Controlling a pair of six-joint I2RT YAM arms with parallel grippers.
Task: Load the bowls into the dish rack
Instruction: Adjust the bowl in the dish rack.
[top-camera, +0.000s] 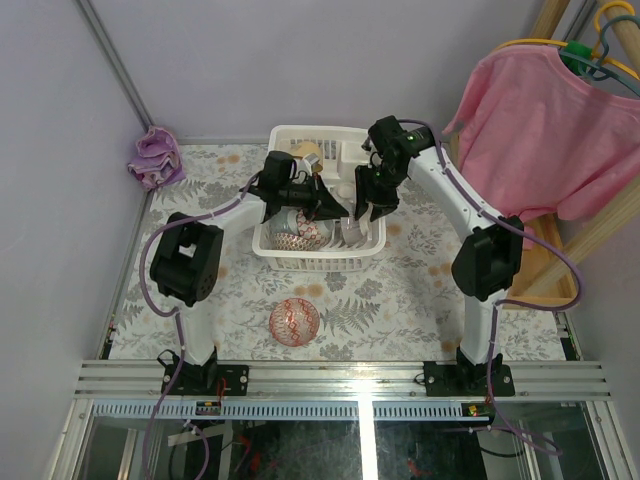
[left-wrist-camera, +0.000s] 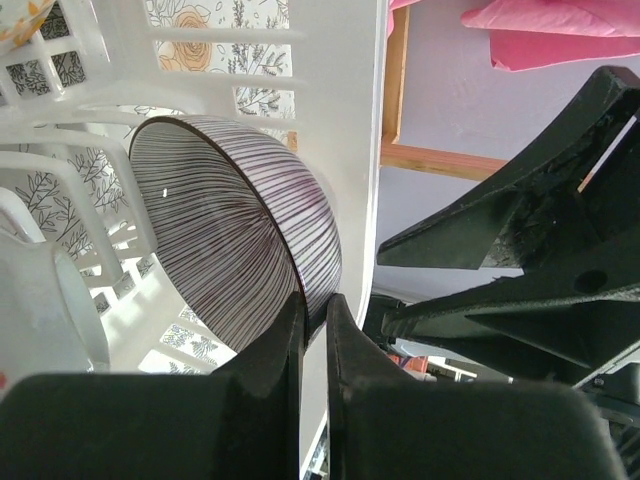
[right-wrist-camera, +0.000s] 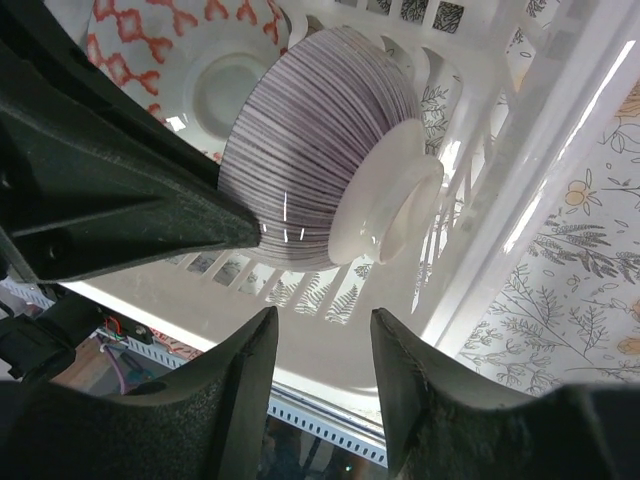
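Observation:
The white dish rack stands mid-table with both grippers over it. My left gripper is shut on the rim of a purple-striped bowl, which is tilted on edge inside the rack against its slotted wall. In the right wrist view the same striped bowl shows its white foot. My right gripper is open just below that bowl, with nothing between its fingers. A red-patterned bowl lies behind it in the rack. Another red bowl sits on the table in front of the rack. An orange-yellow bowl rests at the rack's far end.
A pink shirt hangs on a hanger at the right over a wooden frame. A purple cloth lies in the far left corner. The floral tablecloth covers the table.

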